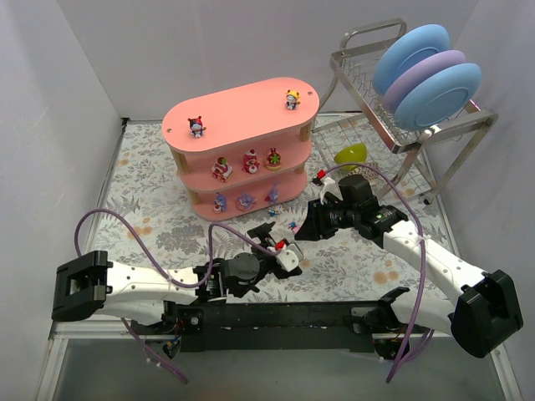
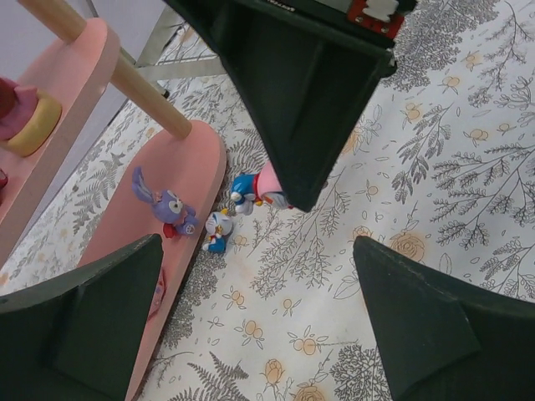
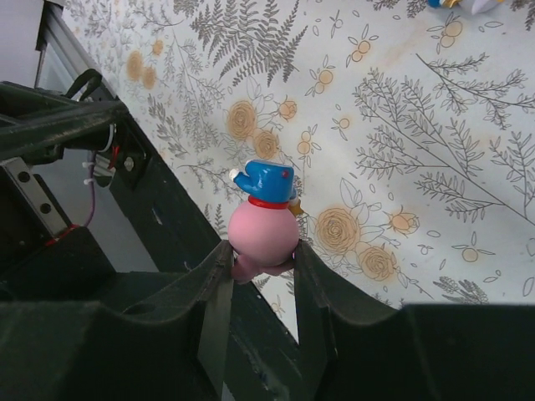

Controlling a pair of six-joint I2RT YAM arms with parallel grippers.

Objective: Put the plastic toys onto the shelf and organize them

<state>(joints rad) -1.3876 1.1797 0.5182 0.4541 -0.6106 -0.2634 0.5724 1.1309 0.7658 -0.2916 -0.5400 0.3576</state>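
Note:
The salmon-pink shelf (image 1: 242,117) stands at the back, with two toys on its top board and three on each lower tier. My right gripper (image 3: 261,251) is shut on a toy with a pink hat and blue body (image 3: 264,219), holding it by the pink ball a little above the mat, in front of the shelf's bottom tier (image 2: 180,163). A small blue toy (image 2: 216,230) lies on the mat beside that tier, near a purple rabbit toy (image 2: 164,205) on the board. My left gripper (image 2: 259,334) hangs wide open just to the left, nothing between its fingers.
A wire dish rack (image 1: 393,125) with blue and purple plates stands at the back right. A green bowl (image 1: 352,154) lies between it and the shelf. The right arm (image 2: 301,92) fills the top of the left wrist view.

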